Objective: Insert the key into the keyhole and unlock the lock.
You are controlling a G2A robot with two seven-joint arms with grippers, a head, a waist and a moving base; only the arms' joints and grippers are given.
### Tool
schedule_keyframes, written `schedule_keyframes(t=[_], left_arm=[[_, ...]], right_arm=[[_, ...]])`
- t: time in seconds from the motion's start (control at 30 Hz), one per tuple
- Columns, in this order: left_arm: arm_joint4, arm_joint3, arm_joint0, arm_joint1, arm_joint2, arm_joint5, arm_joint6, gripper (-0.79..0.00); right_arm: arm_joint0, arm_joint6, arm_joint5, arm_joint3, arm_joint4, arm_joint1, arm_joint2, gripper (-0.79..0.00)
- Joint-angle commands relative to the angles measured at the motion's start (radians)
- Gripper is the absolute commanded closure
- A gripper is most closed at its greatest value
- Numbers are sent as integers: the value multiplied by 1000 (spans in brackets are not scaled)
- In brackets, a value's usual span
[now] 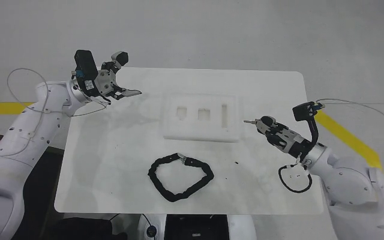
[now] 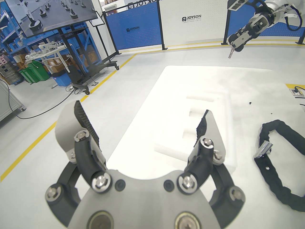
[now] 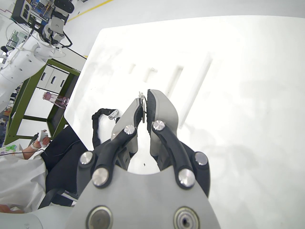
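- Right gripper clamps the key, at three o'clock of the foam tray.
- Chain lock lies at the tray's six o'clock, untouched; insertion and turning remain.
- Left gripper gapes empty at ten o'clock.

The grey-and-black two-finger left gripper on its white arm has its ribbed black pads spread wide, with nothing between them. Well across from it, the matching right gripper is pinched on a small silver metal key, whose blade juts past the fingertips.
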Motion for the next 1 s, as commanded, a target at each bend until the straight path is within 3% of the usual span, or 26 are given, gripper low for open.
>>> schedule_keyframes(t=[0.0, 0.23, 0.53, 0.97], left_arm=[[0, 0, 0, 0, 0, 0, 0, -785], [0, 0, 0, 0, 0, 0, 0, -785], [6, -173, 65, 10, -37, -19, -112, -785], [71, -421, 238, 28, -44, -81, -236, -785]], right_arm=[[-2, -23, -3, 4, 11, -1, 0, 0], [-3, -26, -3, 5, 13, -1, -1, 0], [-3, -26, -3, 5, 13, -1, -1, 0], [-3, -26, -3, 5, 13, -1, -1, 0]])
